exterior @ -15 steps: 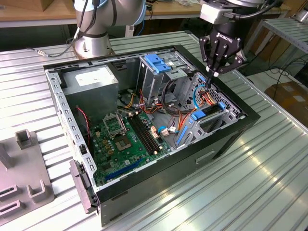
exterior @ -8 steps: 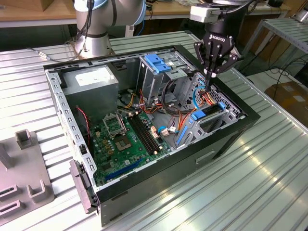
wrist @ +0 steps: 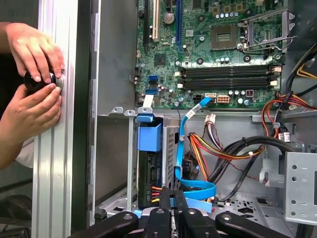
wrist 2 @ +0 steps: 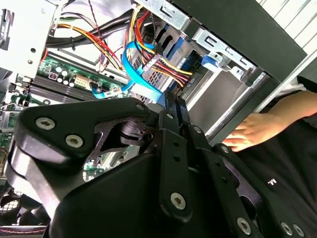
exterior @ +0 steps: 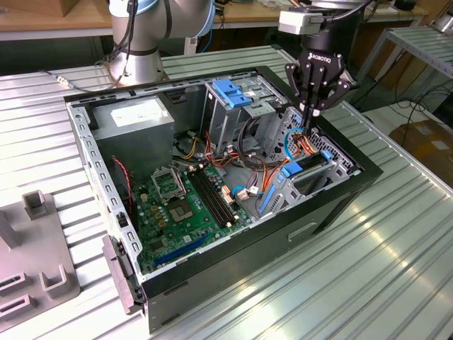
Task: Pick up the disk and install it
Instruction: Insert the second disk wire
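- Black two-finger gripper: fingers pinched together, nothing visible between them; hovers over drive bay of open black computer case.
- Dark grey blue-railed disk: stands in bay, beside flat blue cable.
- Step, judged: install, seating stage.
- Any push calls for cable clearance.

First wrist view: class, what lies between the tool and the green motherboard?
In the first wrist view, a flat blue cable loops between the tool and the motherboard, with red, yellow and orange wires beside it.
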`<state>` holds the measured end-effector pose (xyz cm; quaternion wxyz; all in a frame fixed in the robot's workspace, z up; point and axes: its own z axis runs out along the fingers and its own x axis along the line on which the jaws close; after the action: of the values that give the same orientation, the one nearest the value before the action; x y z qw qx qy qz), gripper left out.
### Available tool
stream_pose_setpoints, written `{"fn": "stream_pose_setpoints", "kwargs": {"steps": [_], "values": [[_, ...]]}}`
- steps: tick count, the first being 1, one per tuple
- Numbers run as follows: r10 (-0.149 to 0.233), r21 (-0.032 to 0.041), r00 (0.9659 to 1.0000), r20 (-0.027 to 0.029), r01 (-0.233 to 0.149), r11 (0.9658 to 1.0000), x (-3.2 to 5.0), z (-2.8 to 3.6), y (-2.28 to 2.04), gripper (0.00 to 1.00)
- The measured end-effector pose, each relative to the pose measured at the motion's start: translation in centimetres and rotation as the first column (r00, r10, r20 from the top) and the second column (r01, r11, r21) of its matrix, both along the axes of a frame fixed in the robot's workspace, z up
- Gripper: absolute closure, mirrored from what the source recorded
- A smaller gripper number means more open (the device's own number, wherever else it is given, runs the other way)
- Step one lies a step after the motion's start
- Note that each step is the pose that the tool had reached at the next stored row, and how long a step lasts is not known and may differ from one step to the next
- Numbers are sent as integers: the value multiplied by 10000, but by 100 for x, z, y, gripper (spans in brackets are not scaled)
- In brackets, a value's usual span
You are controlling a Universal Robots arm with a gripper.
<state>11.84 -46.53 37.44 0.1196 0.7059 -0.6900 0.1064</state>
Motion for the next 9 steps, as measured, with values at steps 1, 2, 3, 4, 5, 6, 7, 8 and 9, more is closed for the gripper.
{"fn": "stream_pose_setpoints", "kwargs": {"steps": [1, 2, 3, 4, 5, 6, 7, 8, 9], "values": [[0, -9, 10000, 0, 0, 10000, 0, -5, 2, 83], [0, -14, 10000, 0, 0, 10000, 0, -8, 2, 83], [0, -17, 10000, 0, 0, 10000, 0, -9, 3, 83], [0, -10, 10000, 0, 0, 10000, 0, -9, 1, 83], [-1, 4, 10000, 0, 1, 10000, 1, -11, -6, 83], [-1, 4, 10000, 0, 1, 10000, 2, -10, -13, 83], [-1, 5, 10000, -1, 1, 10000, 4, -10, -20, 83], [0, 4, 10000, -1, 0, 10000, 6, -10, -28, 83], [-1, 3, 10000, -1, 1, 10000, 6, -10, -28, 83]]}}
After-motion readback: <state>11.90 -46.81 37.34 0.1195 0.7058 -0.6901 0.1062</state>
